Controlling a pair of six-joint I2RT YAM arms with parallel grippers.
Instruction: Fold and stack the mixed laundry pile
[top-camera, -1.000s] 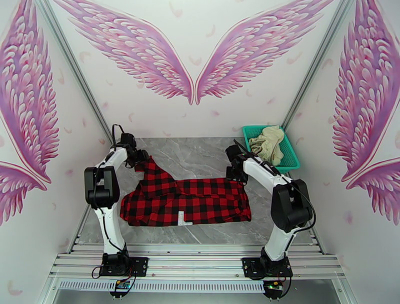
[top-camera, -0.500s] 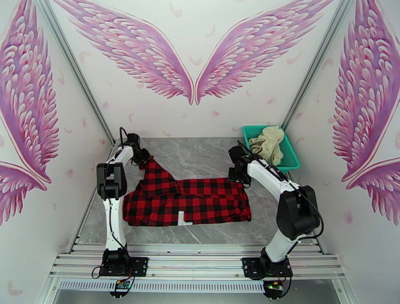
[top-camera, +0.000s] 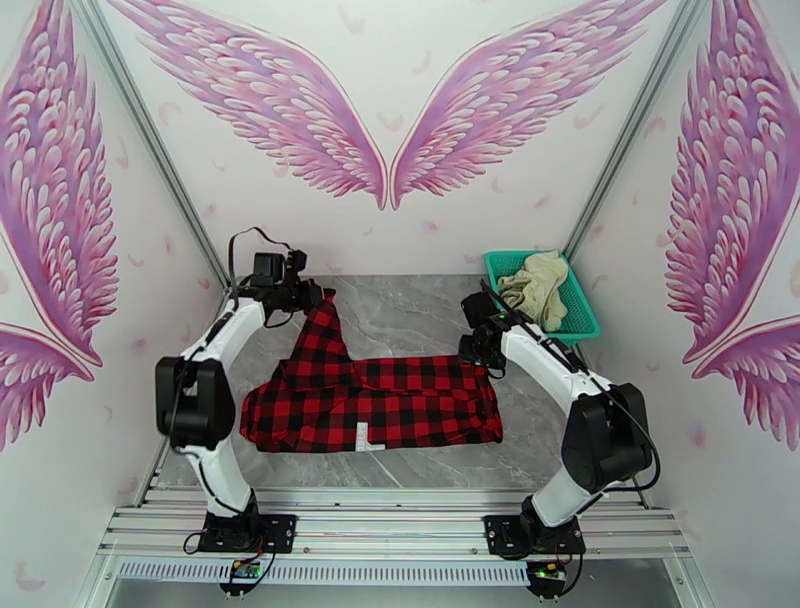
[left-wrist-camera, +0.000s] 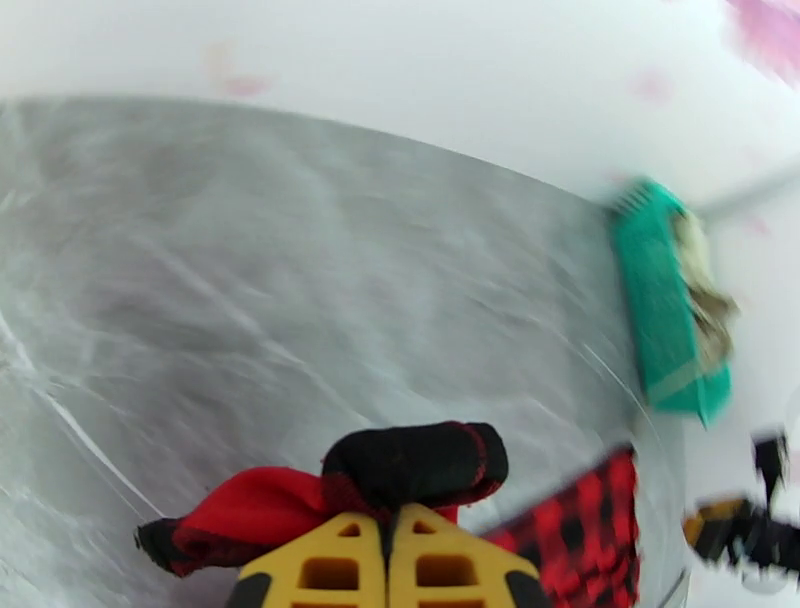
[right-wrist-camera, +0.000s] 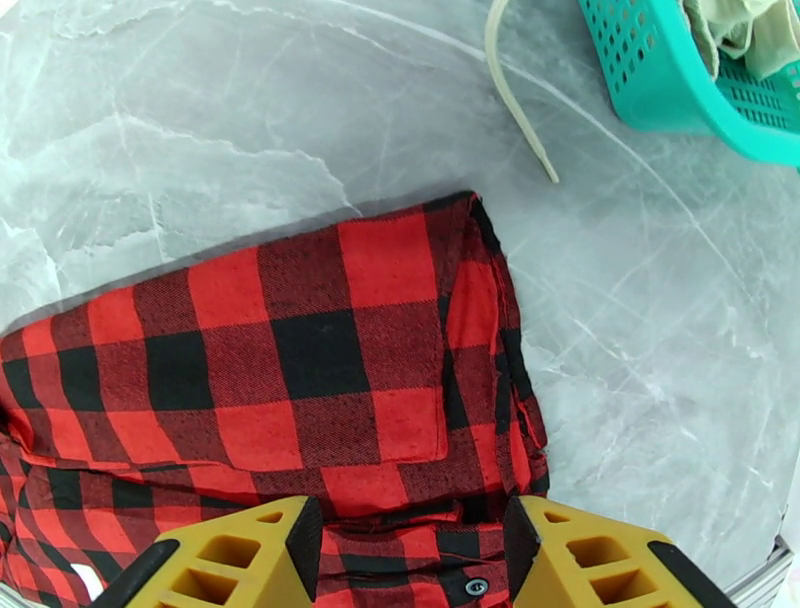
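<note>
The red-and-black check shirt (top-camera: 380, 400) lies spread on the grey marble table (top-camera: 400, 310), white label (top-camera: 362, 437) near its front edge. My left gripper (top-camera: 308, 295) is shut on the shirt's left sleeve end and holds it raised at the back left. In the left wrist view the yellow fingers (left-wrist-camera: 330, 560) meet on a fold of red and black cloth (left-wrist-camera: 415, 465). My right gripper (top-camera: 478, 350) hangs open over the shirt's back right corner (right-wrist-camera: 300, 350), its fingers (right-wrist-camera: 250, 560) on either side of the cloth without pinching it. The cream garment (top-camera: 535, 285) lies in the basket.
The teal mesh basket (top-camera: 585, 320) stands at the table's back right corner, close to my right arm; its wall (right-wrist-camera: 680, 90) shows in the right wrist view. A pale strip (right-wrist-camera: 515, 100) lies on the marble between shirt and basket. Walls enclose the table on three sides.
My left gripper has shut on the sleeve end and carried it up and to the right, stretching the sleeve. The right gripper has hardly moved.
</note>
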